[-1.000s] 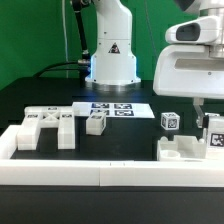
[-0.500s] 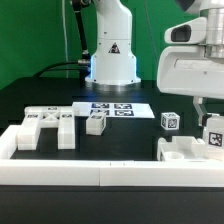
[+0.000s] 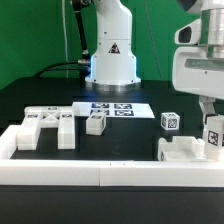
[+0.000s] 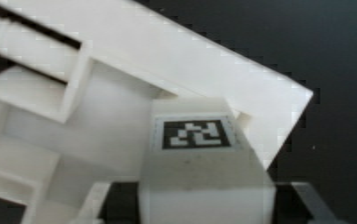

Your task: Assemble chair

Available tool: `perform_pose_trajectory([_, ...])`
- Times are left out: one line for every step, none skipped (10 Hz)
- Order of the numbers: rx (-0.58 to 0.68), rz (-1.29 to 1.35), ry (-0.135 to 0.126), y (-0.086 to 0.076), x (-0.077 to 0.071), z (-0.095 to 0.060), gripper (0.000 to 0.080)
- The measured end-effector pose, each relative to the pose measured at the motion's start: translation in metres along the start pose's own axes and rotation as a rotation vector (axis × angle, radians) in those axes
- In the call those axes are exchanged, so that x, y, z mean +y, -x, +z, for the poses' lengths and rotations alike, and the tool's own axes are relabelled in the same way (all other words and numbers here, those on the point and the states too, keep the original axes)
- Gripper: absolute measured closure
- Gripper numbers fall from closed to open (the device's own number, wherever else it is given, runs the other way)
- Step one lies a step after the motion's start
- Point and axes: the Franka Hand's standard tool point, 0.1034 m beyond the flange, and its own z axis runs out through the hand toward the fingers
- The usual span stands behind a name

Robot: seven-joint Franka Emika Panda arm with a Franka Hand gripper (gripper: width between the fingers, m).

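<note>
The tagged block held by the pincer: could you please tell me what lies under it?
A slotted white piece lies under the tagged block; their contact is covered by the block.

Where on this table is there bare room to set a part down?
Bare black table between the small block, tagged cube and front rail. Crowded at the exterior view's right, where the gripper holds a tagged piece by the slotted part.

A green backdrop (image 3: 30, 30) stands behind a black table (image 3: 35, 92) edged in front by long white border rails (image 3: 100, 178).
</note>
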Motion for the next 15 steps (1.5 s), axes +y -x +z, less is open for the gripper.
perform_pose_trajectory([0.001,0.008,0.0,-0.0001,0.0,-0.0001,0.0508])
perform_pose_trajectory([0.003,0.017,-0.001,-0.0011,0.0,-0.0002,0.0503])
perform_pose_trajectory([0.002,0.002,0.0,-0.0005,0.0001,0.0002,0.0503])
perform_pose_trajectory([0.002,-0.035,0.0,-0.0005,0.0002,0.0003,0.0292])
perform_pose_trajectory([0.002,-0.054,0.001,-0.0003,0.0003,0.0004,0.0292])
perform_pose_trajectory([0.002,-0.087,0.001,0.0006,0.0001,0.0003,0.0176])
perform_pose_trajectory([0.003,-0.197,0.001,0.0006,-0.0003,0.0001,0.0158])
perform_pose_trajectory([0.003,-0.298,0.0,0.0002,-0.0004,0.0,0.0158])
perform_pose_trajectory([0.004,-0.404,-0.001,-0.0001,-0.0005,0.0002,0.0151])
perform_pose_trajectory([0.005,-0.494,-0.001,-0.0007,-0.0003,0.0006,0.0151])
perform_pose_trajectory([0.005,-0.569,-0.001,-0.0011,-0.0003,0.0006,0.015])
perform_pose_trajectory([0.005,-0.618,0.0,-0.0012,-0.0002,0.0007,0.015])
perform_pose_trajectory([0.005,-0.689,0.0,-0.0011,-0.0002,0.0007,0.015])
perform_pose_trajectory([0.005,-0.759,0.0,-0.001,-0.0003,0.0007,0.015])
perform_pose_trajectory([0.005,-0.824,0.0,-0.0012,-0.0002,0.0007,0.015])
